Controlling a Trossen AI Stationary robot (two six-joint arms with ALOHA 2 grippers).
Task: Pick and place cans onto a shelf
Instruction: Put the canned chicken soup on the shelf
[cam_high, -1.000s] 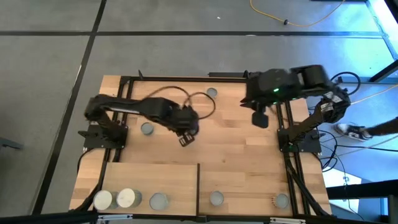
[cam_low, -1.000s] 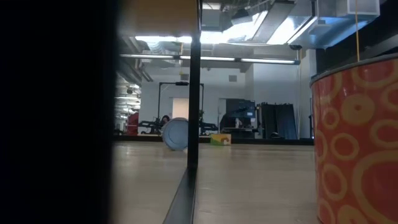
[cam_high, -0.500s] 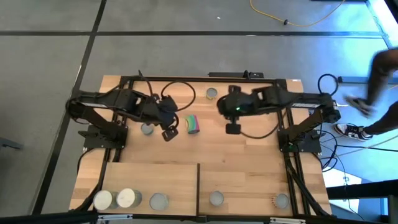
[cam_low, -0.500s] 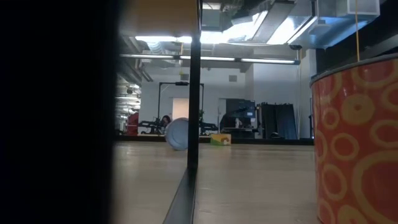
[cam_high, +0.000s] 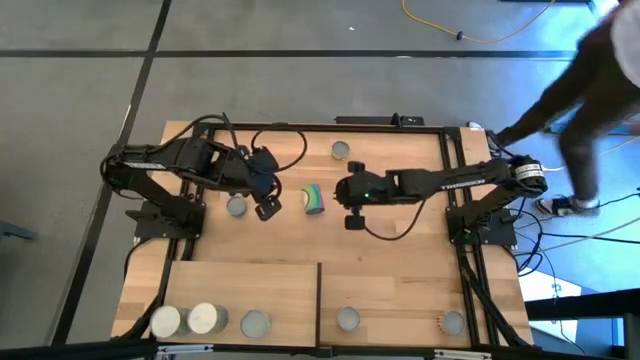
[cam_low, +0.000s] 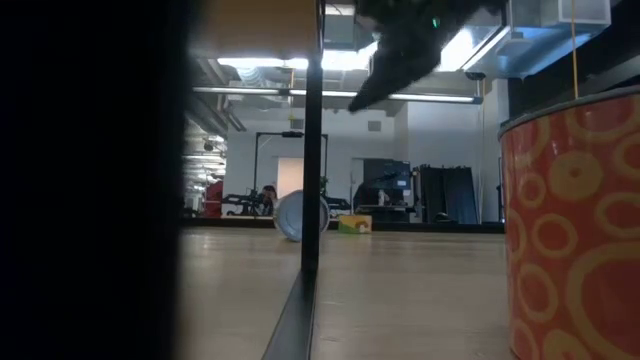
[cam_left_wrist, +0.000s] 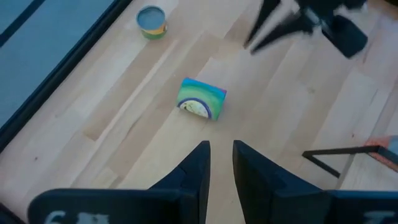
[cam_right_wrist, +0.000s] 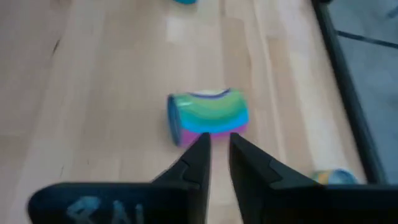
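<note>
**Cans spread over worktop and shelf, one lying on its side between the two hands**

Cans are seen in several places. A rainbow-striped can (cam_high: 314, 199) lies on its side on the worktop (cam_high: 400, 250), between the left hand (cam_high: 266, 209) and the right hand (cam_high: 352, 218), touched by neither. It is seen just ahead of the left hand's fingers (cam_left_wrist: 194, 168) in the left wrist view and just ahead of the right hand's fingers (cam_right_wrist: 198, 158) in the right wrist view. Both hands are held with only a narrow gap between the fingers, and nothing is gripped by either.

A grey-topped can (cam_high: 236, 207) stands just beside the left hand, on the side away from the striped can. Another can (cam_high: 340, 151) stands near the far edge of the worktop, beyond both hands.

On the shelf (cam_high: 280, 290), well apart from both hands, two whitish-topped cans (cam_high: 165, 321) stand side by side at the left end, with a grey-topped one (cam_high: 255, 322) next to them. Past the black divider (cam_high: 319, 300), one more grey-topped can (cam_high: 347, 319) and an orange-patterned can (cam_high: 451, 322) are set.

A person (cam_high: 590, 90) is seen beside the worktop, past the right arm's base.
</note>
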